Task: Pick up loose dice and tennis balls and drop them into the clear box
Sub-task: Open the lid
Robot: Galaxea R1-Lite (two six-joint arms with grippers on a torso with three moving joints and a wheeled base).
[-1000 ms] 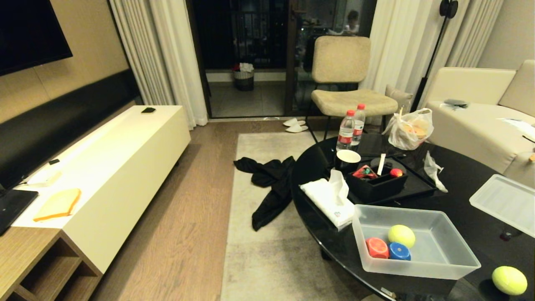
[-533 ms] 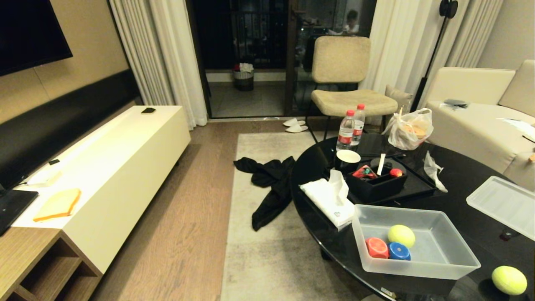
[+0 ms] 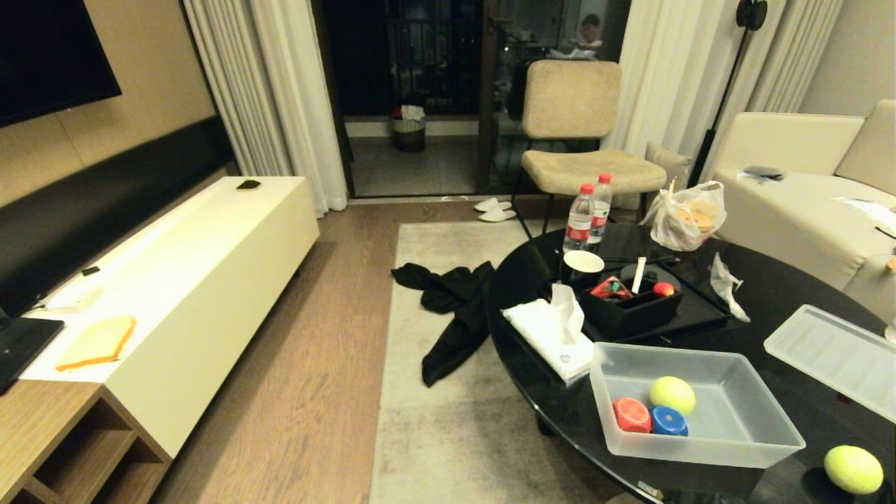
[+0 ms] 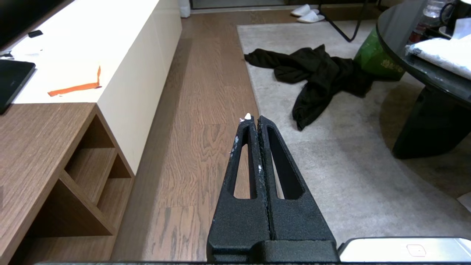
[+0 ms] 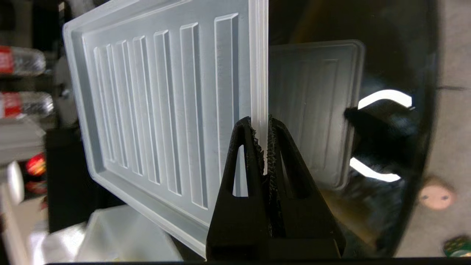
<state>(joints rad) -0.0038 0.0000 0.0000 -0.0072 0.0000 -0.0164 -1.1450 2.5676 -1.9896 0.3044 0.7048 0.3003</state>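
The clear box (image 3: 782, 435) sits open at the front of the black round table (image 3: 770, 294). Inside it lie a tennis ball (image 3: 673, 395), a red die (image 3: 631, 414) and a blue die (image 3: 669, 421). A second tennis ball (image 3: 852, 469) rests loose on the table, right of the box. My right gripper (image 5: 260, 121) is shut on the edge of the ribbed lid (image 5: 158, 110), which hangs over the table right of the box (image 3: 829, 353). Past the table's edge lie a cream die (image 5: 436, 187) and a green one (image 5: 457, 246). My left gripper (image 4: 254, 119) is shut and empty above the floor.
Behind the box are a tissue pack (image 3: 549, 329), a black tray (image 3: 633, 311) holding small items, a cup (image 3: 583, 264), two water bottles (image 3: 579, 218) and a plastic bag (image 3: 686, 217). A black garment (image 3: 455, 308) lies on the rug. A sofa (image 3: 805, 203) stands on the right.
The lid in my right gripper has moved left across the table, closer to the clear box. Everything else, including the left arm, is as before.
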